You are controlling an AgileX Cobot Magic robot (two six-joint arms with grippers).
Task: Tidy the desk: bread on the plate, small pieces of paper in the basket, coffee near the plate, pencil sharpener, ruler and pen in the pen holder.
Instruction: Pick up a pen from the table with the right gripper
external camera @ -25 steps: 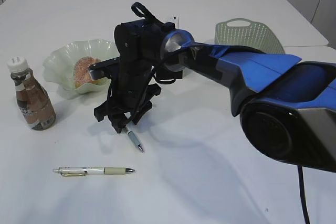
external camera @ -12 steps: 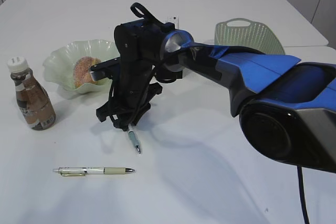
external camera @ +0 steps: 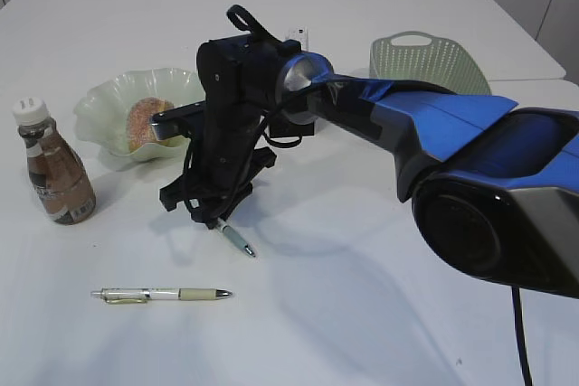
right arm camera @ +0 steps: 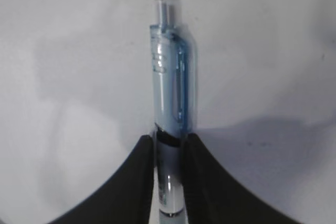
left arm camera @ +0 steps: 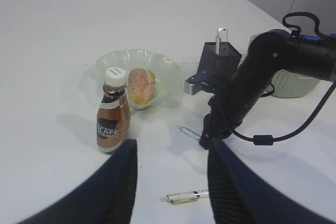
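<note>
My right gripper (external camera: 213, 218) (right arm camera: 169, 142) points down at the desk (external camera: 380, 268), its jaws shut on a clear blue pen (external camera: 237, 240) (right arm camera: 170, 93) that sticks out toward the front. A second, greenish pen (external camera: 163, 294) (left arm camera: 185, 198) lies nearer the front edge. The bread (external camera: 145, 122) sits in the plate (external camera: 109, 101), with the coffee (external camera: 56, 174) (left arm camera: 113, 119) standing to its left. My left gripper (left arm camera: 170, 150) hangs open and empty over the desk. The basket (external camera: 425, 61) is at the back right. The pen holder (left arm camera: 220, 59) stands behind the right arm. The ruler stands in the pen holder; pencil sharpener and paper are out of view.
The right arm's blue link (external camera: 452, 133) reaches in from the right front across the middle of the desk. The white ruler (left arm camera: 222, 34) pokes out of the pen holder. A seam runs across the tabletop behind the basket.
The right jaws have closed onto the blue pen. The pen's free end has swung slightly to the right on the desk. The left gripper has not moved.
</note>
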